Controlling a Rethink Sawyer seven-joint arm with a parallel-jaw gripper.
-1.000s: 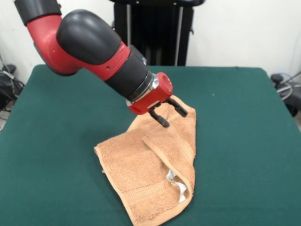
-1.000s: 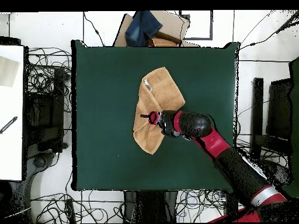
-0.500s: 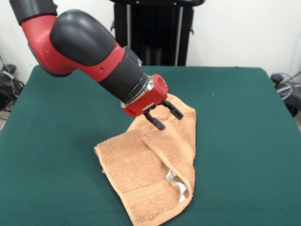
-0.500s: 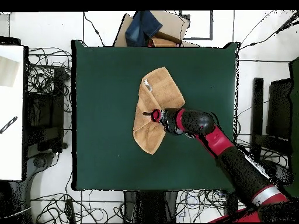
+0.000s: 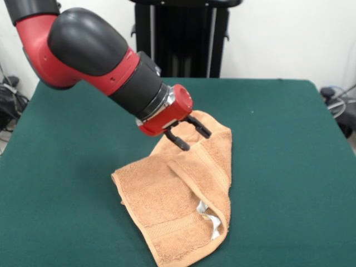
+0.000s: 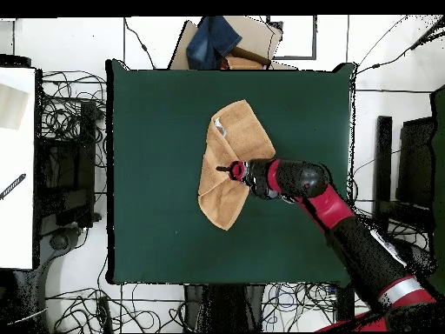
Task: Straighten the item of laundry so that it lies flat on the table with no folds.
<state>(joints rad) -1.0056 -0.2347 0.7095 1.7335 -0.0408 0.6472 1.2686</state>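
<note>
1 table (image 5: 289, 167), dark green top, takes up most of the front view. 1 arm (image 5: 94, 55), red & black, comes in over the table at a slant, w/ its red wrist collar just above the cloth. 1 towel (image 5: 167, 206), orange-tan terry, lies near the table's middle, in the overhead view a bit toward the far edge (image 6: 228, 161). It's not flat: one long side is folded over onto the rest, making a raised ridge down its length, & woven bands show across it. The end under the arm is humped up, the other end lies nearer the camera in front view. 1 gripper (image 5: 190, 135) hangs just over the humped end, its 2 black fingers spread apart w/ nothing between them; can't tell if the tips touch the cloth. 1 small white label (image 5: 211, 219) sticks out from the fold near the towel's near corner.
</note>
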